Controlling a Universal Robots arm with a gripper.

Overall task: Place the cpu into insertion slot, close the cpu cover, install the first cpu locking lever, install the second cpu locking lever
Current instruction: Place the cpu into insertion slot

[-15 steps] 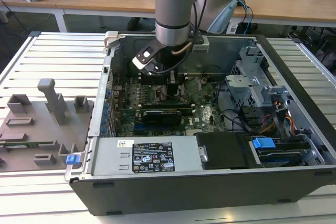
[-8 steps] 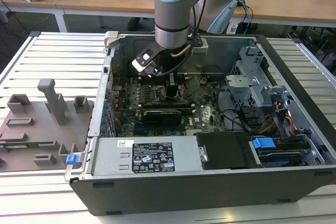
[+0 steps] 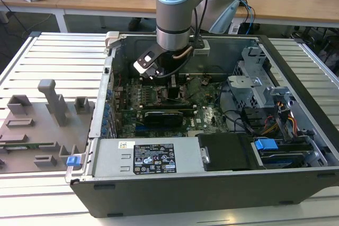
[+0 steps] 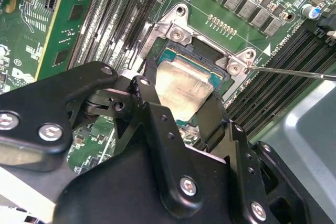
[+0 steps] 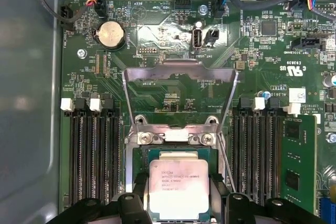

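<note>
My gripper [image 5: 178,186] is low over the motherboard inside the open computer case [image 3: 296,51]. Its black fingers [image 5: 137,184] press on two opposite edges of the cpu [image 5: 178,192], a flat silver-grey square chip. In both wrist views the cpu [image 4: 184,87] sits over the insertion slot [image 4: 177,54], level with its silver frame [image 5: 173,153]. The cpu cover [image 5: 179,66], a silver windowed frame, is swung open and lies back from its hinge. A thin wire locking lever [image 4: 294,72] stands free beside the socket. In the exterior view the gripper [image 3: 172,88] hangs under the arm.
Long black memory slots [image 5: 92,150] flank the socket on both sides. A black graphics card [image 3: 164,116] lies in front of the socket, a power supply [image 3: 148,157] along the case's front wall. A grey fixture tray [image 3: 42,125] sits at the exterior view's left.
</note>
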